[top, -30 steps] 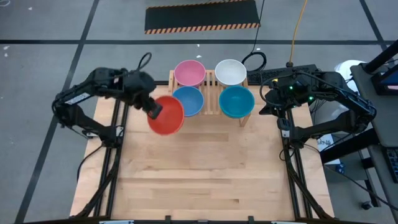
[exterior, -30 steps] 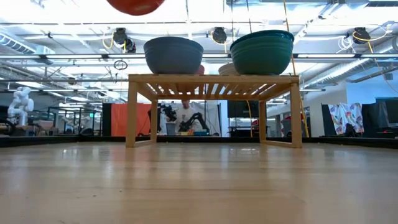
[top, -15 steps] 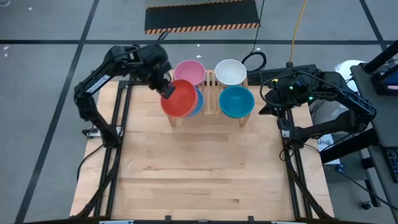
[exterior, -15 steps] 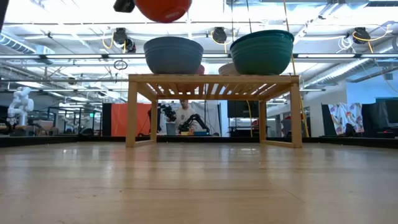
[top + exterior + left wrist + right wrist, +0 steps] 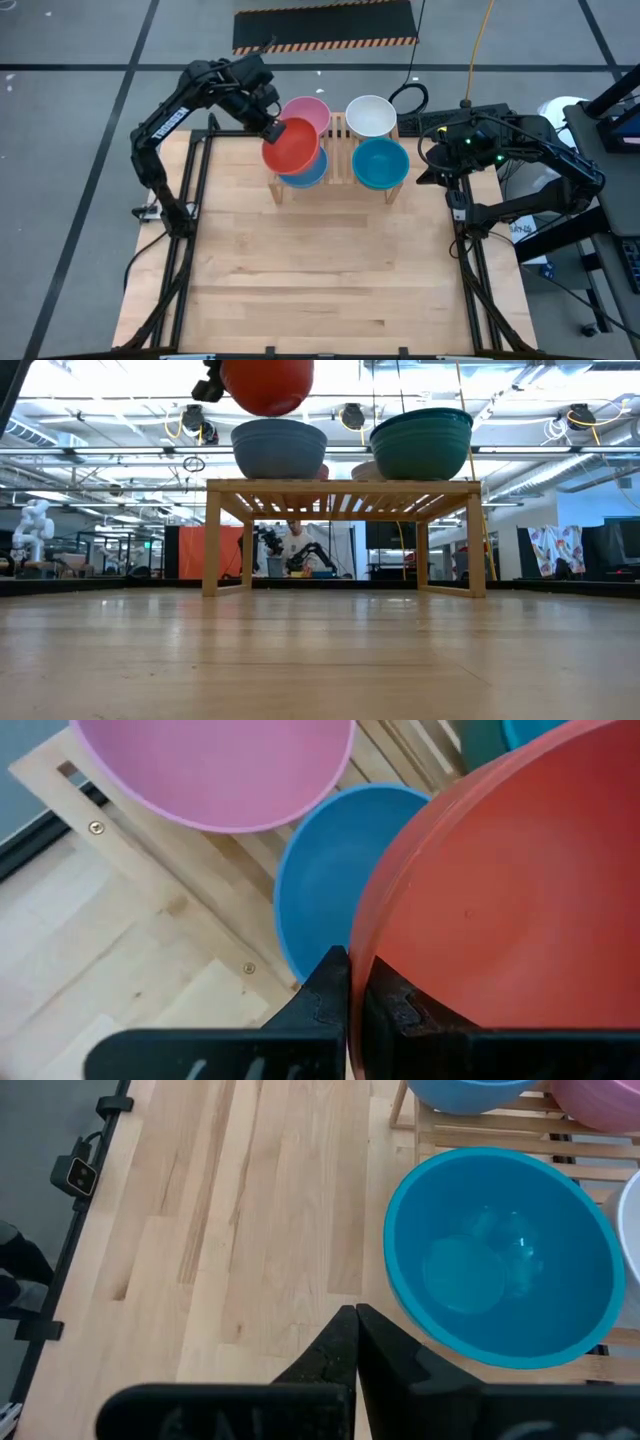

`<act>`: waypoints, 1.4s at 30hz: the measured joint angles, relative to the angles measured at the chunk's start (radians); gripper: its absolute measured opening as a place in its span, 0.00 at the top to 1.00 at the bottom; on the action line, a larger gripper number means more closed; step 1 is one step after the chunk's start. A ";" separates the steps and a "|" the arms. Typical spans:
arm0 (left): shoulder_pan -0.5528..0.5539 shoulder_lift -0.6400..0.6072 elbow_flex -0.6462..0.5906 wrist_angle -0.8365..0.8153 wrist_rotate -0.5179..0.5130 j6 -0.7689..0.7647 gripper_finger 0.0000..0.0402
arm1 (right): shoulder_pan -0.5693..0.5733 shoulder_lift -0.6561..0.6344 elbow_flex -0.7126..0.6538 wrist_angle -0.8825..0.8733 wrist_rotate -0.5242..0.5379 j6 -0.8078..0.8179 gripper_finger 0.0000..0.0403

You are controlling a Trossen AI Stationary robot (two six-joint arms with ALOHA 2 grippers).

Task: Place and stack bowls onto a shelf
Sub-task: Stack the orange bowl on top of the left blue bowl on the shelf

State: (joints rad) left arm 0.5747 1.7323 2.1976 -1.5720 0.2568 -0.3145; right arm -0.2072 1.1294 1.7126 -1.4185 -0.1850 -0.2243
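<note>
The left arm reaches from its base at the left side of the bench toward the far edge, its links stretched in a long bend and the wrist turned inward. The left gripper is raised well above the bench, and its jaws are pressed together on the rim of the red bowl; in the left wrist view the two dark fingers stand one on each side of that rim. The right arm is folded at the right side of the bench. The right gripper has its jaws closed together with nothing between them.
</note>
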 joint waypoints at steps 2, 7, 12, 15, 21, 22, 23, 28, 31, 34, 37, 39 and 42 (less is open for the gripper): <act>0.000 0.005 -0.013 0.003 -0.003 0.003 0.99 | 0.000 0.000 0.000 0.000 0.000 0.001 1.00; -0.004 0.018 -0.063 0.000 -0.003 0.029 0.99 | 0.000 0.000 0.000 -0.001 0.000 -0.007 1.00; -0.006 0.030 -0.110 0.002 -0.034 0.051 0.99 | 0.000 0.000 0.000 -0.002 0.000 -0.012 1.00; -0.006 0.033 -0.135 0.002 -0.047 0.070 0.99 | 0.000 0.000 0.000 -0.004 0.000 -0.024 1.00; -0.006 0.032 -0.160 0.002 -0.090 0.077 0.99 | 0.000 0.000 0.000 -0.004 0.000 -0.026 1.00; -0.006 0.032 -0.160 0.002 -0.092 0.077 0.99 | 0.000 0.000 0.000 -0.004 0.000 -0.027 1.00; -0.006 0.031 -0.160 0.001 -0.093 0.078 0.99 | 0.000 0.000 0.000 -0.004 0.000 -0.027 1.00; -0.006 0.031 -0.160 0.001 -0.104 0.080 0.99 | 0.000 0.000 0.000 -0.004 0.000 -0.027 1.00; -0.006 0.031 -0.160 0.001 -0.105 0.080 0.99 | 0.000 0.000 0.000 -0.004 0.000 -0.027 1.00; -0.006 0.031 -0.160 0.001 -0.104 0.076 0.94 | 0.000 0.000 0.000 -0.004 0.000 -0.027 1.00; -0.006 0.031 -0.160 0.004 -0.104 0.068 0.91 | 0.000 0.000 0.000 -0.004 0.000 -0.027 1.00; -0.006 0.031 -0.160 0.008 -0.104 0.053 0.90 | 0.000 0.000 0.000 -0.004 0.000 -0.027 1.00; -0.006 0.031 -0.160 0.029 -0.103 0.047 0.89 | 0.000 0.000 0.000 -0.004 0.000 -0.027 1.00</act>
State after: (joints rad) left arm 0.5690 1.7638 2.0377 -1.5429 0.1539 -0.2680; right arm -0.2073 1.1294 1.7126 -1.4223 -0.1848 -0.2516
